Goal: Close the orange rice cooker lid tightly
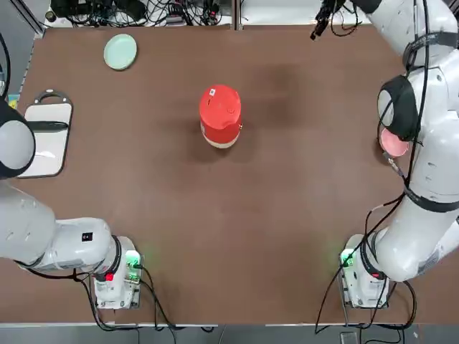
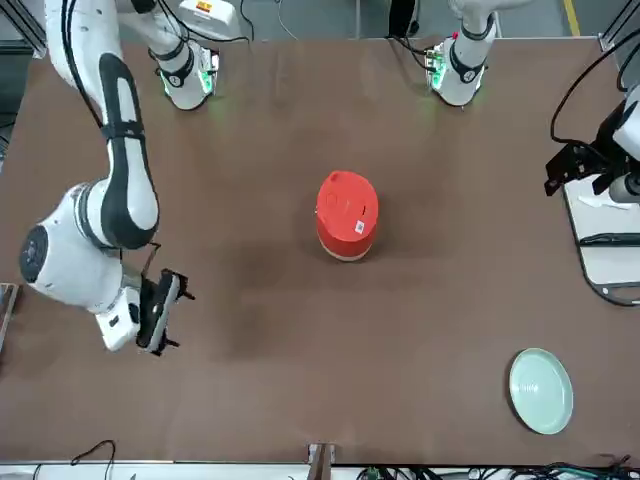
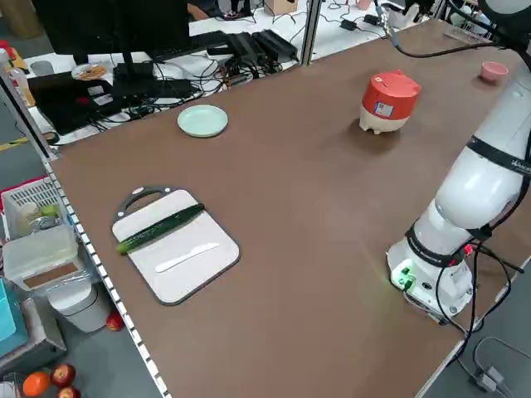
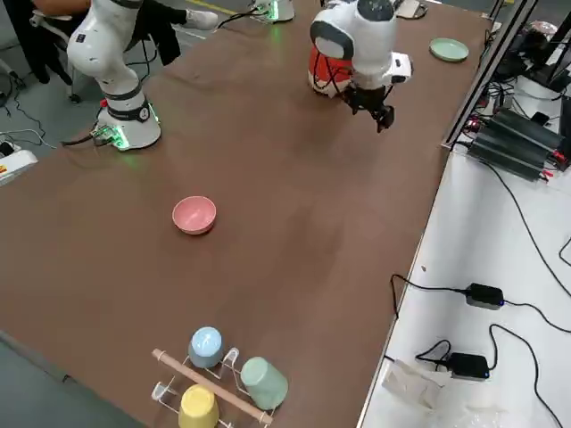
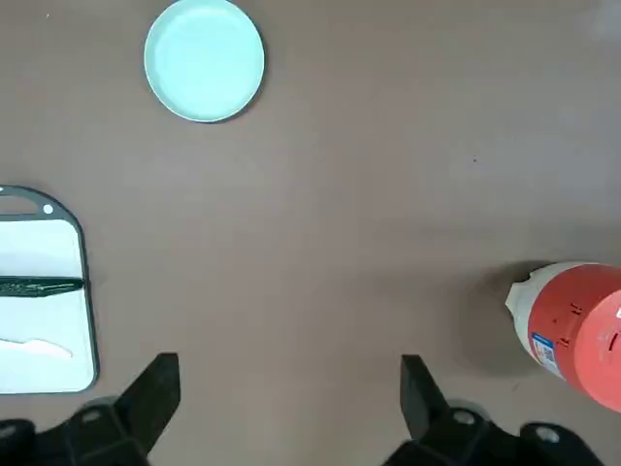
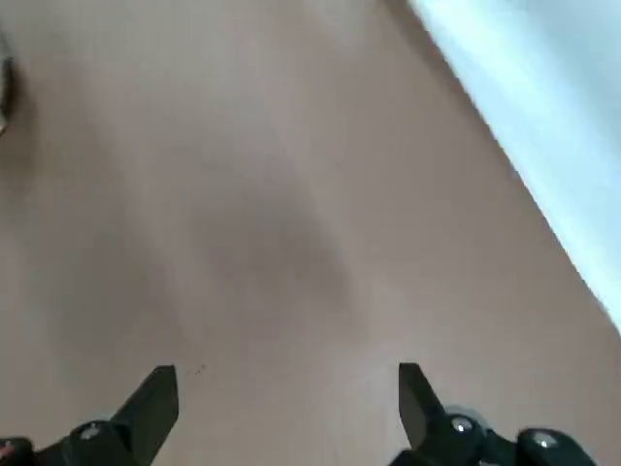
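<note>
The orange rice cooker [image 1: 220, 118] stood upright mid-worktop [image 1: 237, 236], its lid [image 1: 219, 107] apparently down. The right gripper [image 2: 158, 310], fingers spread and empty, hovered near the far edge, well apart from it. The left gripper [image 5: 289, 403], also spread, idled equally distant.

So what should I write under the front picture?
Red rice cooker with lid down, mid-table; both open grippers away from it.
</note>
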### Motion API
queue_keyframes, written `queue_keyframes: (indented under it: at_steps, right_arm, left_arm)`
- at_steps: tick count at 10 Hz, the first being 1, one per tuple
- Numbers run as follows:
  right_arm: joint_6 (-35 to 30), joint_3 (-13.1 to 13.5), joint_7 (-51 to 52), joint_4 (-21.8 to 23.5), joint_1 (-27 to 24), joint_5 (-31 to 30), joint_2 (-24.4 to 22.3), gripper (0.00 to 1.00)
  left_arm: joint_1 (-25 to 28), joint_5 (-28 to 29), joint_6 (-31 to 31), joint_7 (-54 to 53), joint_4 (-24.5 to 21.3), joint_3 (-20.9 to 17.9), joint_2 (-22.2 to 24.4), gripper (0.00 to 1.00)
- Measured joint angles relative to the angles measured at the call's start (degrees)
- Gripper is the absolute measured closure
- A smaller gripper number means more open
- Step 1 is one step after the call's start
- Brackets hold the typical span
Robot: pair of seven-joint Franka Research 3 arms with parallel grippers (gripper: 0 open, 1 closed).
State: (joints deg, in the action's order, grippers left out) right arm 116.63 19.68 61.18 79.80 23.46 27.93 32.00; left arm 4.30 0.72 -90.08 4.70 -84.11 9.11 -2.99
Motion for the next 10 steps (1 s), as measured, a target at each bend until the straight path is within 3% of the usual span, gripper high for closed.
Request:
queue_keyframes:
  at_steps: [2, 4, 10]
  right_arm:
    - [-1.48, -0.07, -20.3, -0.16, 0.27, -4.58, -2.02, 0.0]
    - [-3.56, -0.34, -32.68, -0.17, 0.81, -8.81, -3.12, 0.0]
    - [-3.67, -0.49, -35.03, -0.24, 1.32, -9.27, -4.39, 0.0]
  left_arm:
    - [0.0, 0.0, 0.0, 0.0, 0.0, 0.06, 0.0, 0.0]
    - [0.0, 0.0, 0.0, 0.0, 0.0, 0.25, 0.0, 0.0]
    - [-0.21, 0.0, 0.09, 0.0, 0.26, 0.72, 2.06, 0.0]
